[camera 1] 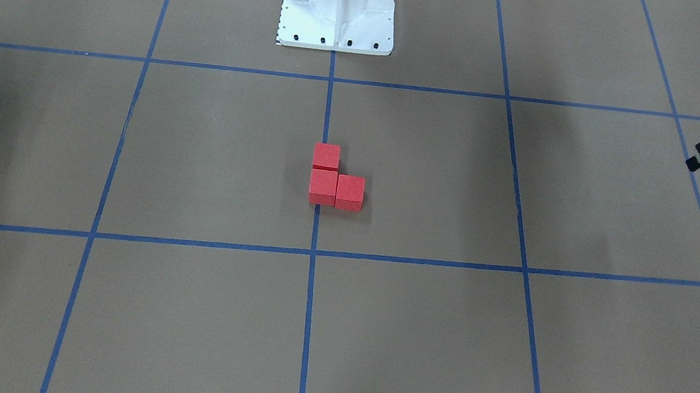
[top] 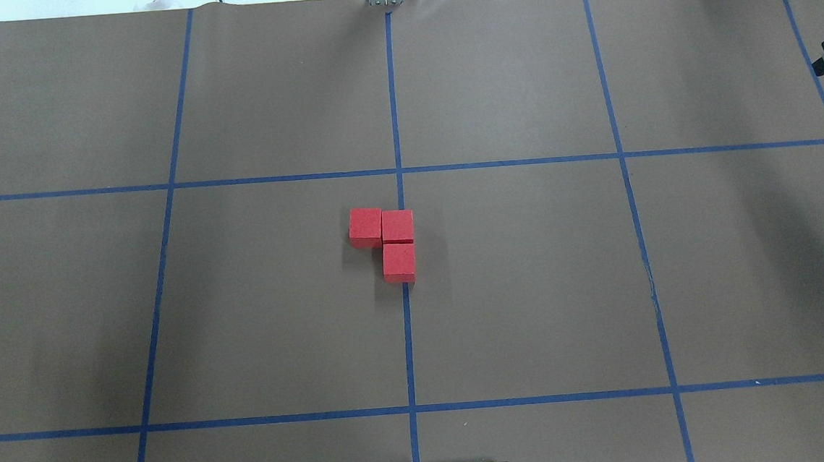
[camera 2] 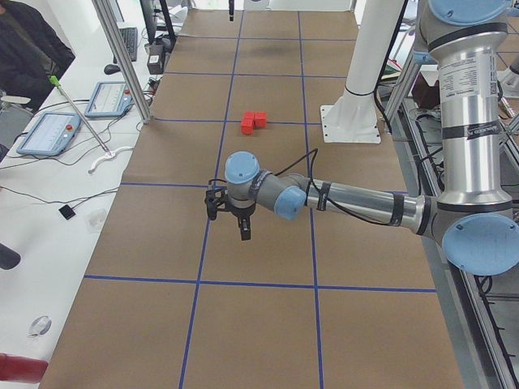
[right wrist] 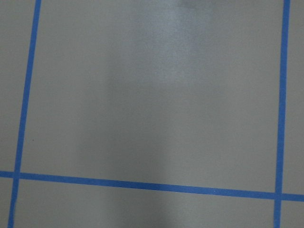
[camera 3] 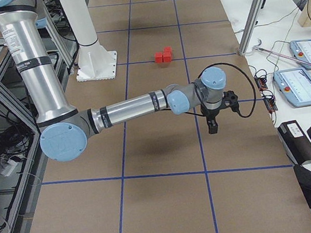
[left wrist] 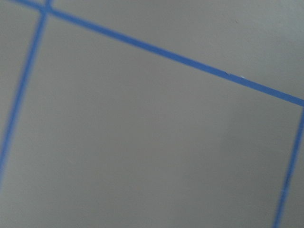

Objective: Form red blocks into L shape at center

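Observation:
Three red blocks sit touching in an L on the brown floor at the middle blue tape line (top: 407, 333): one (top: 365, 227) on the left, a corner one (top: 397, 226), and one (top: 399, 262) nearer the robot. They also show in the front view (camera 1: 323, 185). My left gripper (camera 1: 694, 163) hangs empty far out over the table's left end, its fingers apart. My right gripper (top: 817, 66) hangs empty over the right end, only its tip showing, fingers apart. Both wrist views show bare floor and tape.
The white metal base (camera 1: 338, 10) stands on the robot's side of the blocks. Past the table's far edge stand a frame post (camera 2: 122, 61), tablets (camera 2: 49, 134), cables and a seated person (camera 2: 28, 49).

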You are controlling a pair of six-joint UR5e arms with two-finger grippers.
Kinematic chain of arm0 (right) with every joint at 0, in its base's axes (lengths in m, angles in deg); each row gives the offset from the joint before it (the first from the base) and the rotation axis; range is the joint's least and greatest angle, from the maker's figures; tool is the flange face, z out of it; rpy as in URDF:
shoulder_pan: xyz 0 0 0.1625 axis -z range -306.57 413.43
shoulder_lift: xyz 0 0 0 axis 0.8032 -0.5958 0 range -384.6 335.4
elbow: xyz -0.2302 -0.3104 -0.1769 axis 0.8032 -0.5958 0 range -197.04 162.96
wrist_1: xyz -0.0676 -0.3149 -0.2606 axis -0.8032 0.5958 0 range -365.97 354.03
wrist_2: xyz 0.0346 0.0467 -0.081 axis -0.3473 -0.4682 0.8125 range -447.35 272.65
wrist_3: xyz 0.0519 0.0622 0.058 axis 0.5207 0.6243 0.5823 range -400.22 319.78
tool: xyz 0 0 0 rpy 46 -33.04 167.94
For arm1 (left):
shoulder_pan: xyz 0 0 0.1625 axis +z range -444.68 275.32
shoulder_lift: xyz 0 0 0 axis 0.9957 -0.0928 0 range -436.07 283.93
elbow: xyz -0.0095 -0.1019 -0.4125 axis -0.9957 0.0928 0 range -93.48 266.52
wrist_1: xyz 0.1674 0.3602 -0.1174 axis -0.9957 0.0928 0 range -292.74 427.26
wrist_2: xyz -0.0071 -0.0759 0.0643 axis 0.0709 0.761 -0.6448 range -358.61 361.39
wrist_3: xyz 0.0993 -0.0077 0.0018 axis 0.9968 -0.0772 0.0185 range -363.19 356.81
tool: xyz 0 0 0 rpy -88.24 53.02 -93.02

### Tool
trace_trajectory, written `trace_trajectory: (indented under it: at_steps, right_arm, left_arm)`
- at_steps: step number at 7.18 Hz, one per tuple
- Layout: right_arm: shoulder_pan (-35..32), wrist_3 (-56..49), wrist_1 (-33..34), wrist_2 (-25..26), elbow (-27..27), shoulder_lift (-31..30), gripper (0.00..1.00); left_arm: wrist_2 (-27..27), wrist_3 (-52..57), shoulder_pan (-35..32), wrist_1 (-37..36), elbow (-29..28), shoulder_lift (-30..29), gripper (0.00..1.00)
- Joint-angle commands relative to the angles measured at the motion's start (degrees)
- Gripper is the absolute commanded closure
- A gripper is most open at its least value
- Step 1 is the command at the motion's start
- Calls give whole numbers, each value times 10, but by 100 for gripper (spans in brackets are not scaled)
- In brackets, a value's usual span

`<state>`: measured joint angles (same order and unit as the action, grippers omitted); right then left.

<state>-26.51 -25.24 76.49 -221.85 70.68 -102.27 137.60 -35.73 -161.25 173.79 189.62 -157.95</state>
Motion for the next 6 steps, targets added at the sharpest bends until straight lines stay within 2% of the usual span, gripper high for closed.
trace_trajectory:
  at_steps: [1,2,6]
  right_arm:
    - [-28,-19,-2,-1,-3,-19,0]
    - [-35,-19,-8,2,5,-48,0]
    - [-51,-20,-3,5,4,-43,0]
  left_arm:
    - [5,74,-36,-3,-24,3,0]
    - [5,73,-34,-4,-30,0,0]
    - [21,85,-87,-14,-50,-2,0]
